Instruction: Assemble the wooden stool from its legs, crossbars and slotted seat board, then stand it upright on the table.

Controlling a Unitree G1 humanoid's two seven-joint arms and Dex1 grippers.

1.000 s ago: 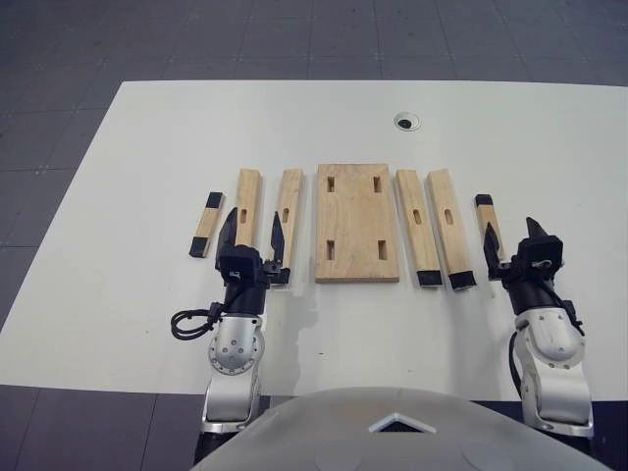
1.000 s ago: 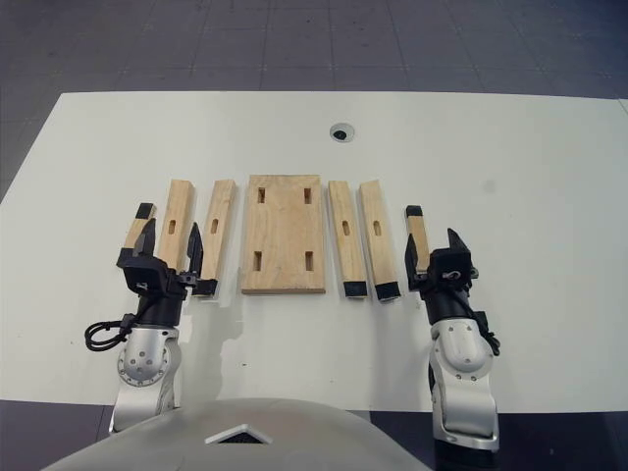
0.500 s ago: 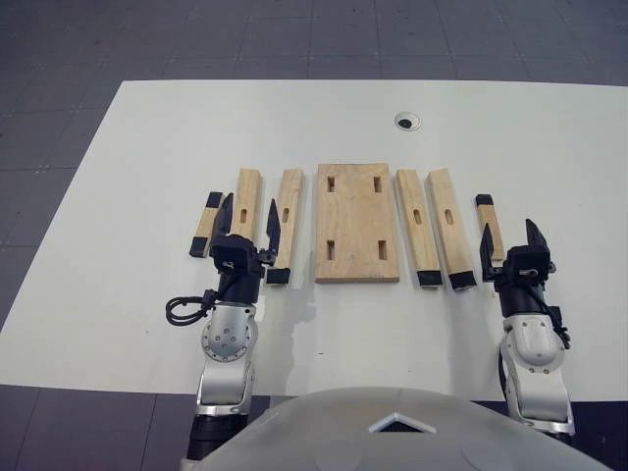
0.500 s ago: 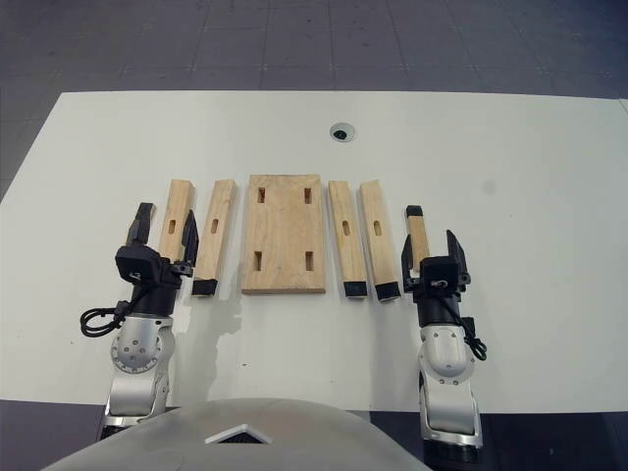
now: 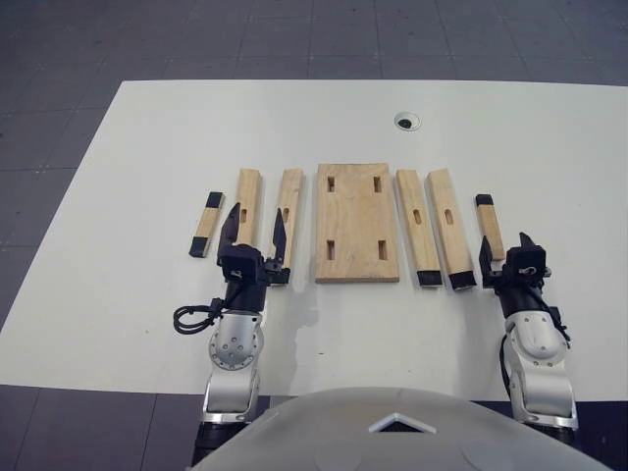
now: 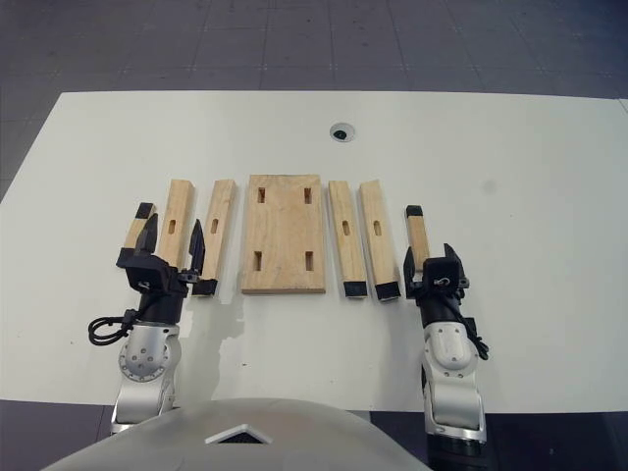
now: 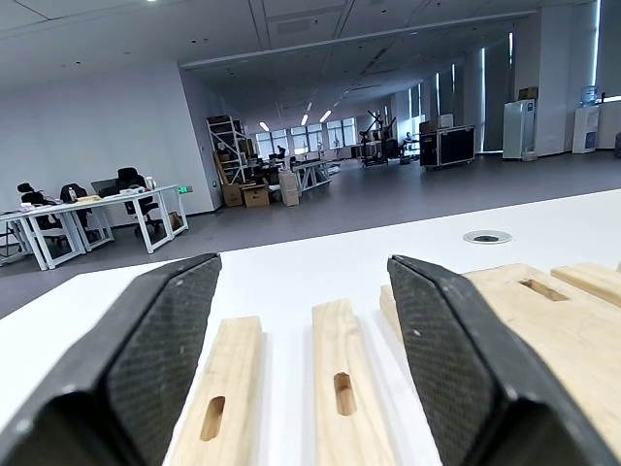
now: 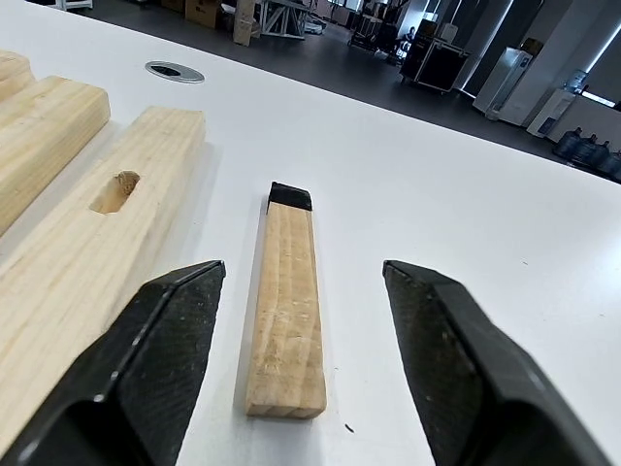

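Note:
The slotted seat board (image 5: 356,235) lies flat mid-table. Two slotted legs (image 5: 247,204) (image 5: 288,221) lie to its left and two more (image 5: 416,226) (image 5: 448,226) to its right. A short black-tipped crossbar (image 5: 207,224) lies at the far left and another (image 5: 489,228) at the far right. My left gripper (image 5: 255,213) is open just above the near ends of the two left legs (image 7: 223,398) (image 7: 340,388). My right gripper (image 8: 299,270) is open, its fingers (image 8: 165,340) on either side of the right crossbar's (image 8: 288,291) near end, holding nothing.
A round cable hole (image 5: 407,121) sits in the white table (image 5: 128,177) beyond the seat board. A loop of black cable (image 5: 191,316) hangs by my left wrist. Bare table surrounds the row of parts, and the front edge is close behind both grippers.
The right gripper has come down slightly toward the table since half a second ago, the left staying where it was. The wooden parts have not moved.

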